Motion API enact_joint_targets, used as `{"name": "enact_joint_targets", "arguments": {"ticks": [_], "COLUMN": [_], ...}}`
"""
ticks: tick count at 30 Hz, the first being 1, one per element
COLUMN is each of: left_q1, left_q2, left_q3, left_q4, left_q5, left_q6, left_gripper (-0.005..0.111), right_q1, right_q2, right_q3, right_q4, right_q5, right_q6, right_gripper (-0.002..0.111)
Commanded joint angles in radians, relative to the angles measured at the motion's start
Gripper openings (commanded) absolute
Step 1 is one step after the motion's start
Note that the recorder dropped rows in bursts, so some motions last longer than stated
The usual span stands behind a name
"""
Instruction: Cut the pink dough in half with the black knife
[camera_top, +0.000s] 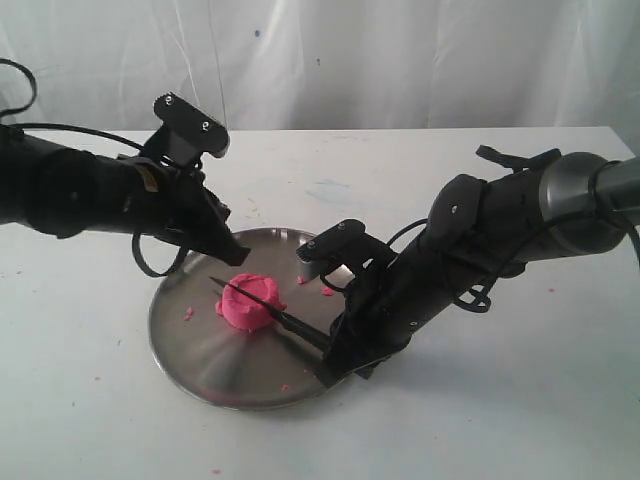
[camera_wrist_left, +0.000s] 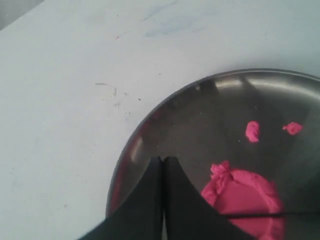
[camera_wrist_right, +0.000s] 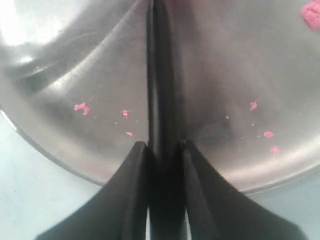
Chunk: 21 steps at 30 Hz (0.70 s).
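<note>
— Lying near the middle of the steel plate (camera_top: 190, 345), a touch toward ten o'clock, the pink dough (camera_top: 249, 303) looks to be one rounded lump, not yet parted as far as I can see.

— And the black knife (camera_top: 268, 308)?

— Its blade rests across the top of the lump, tip pointing toward ten o'clock, handle running back toward four o'clock into the right gripper (camera_top: 338, 352). That claw is clenched on the handle; the right wrist view shows both fingers pressed against it.

— So which step is this?

— I'd judge the cut itself, at its start. Next move calls for pressing the blade straight down through the centre until it meets the steel, without dragging the lump sideways.

— What about the left gripper (camera_top: 238, 256)?

— It hovers over the plate's rim at about eleven o'clock, just beside the dough, jaws closed together on nothing.

— Anything else in the plate?

— Only pink crumbs (camera_wrist_left: 252, 131) scattered on the steel, some toward two to three o'clock from the lump. A few more lie on the table (camera_top: 520, 400) outside.
</note>
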Motion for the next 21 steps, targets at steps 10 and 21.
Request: {"name": "enact_joint_targets", "arguments": {"ticks": [10,21], "left_q1": [0.004,0.004], "left_q2": [-0.099,-0.088], "left_q3": [0.114,0.182], "left_q4": [-0.004,-0.004], "left_q5": [0.283,-0.089], "left_q6": [-0.008,-0.006], "left_gripper": [0.000,0.000], "right_q1": [0.000,0.000], "right_q2": [0.016,0.016], "right_q3": [0.005,0.005], "right_q4": [-0.016,-0.024], "right_q5": [0.057,0.153], "right_q6": [0.007,0.004], "right_gripper": [0.000,0.000]}}
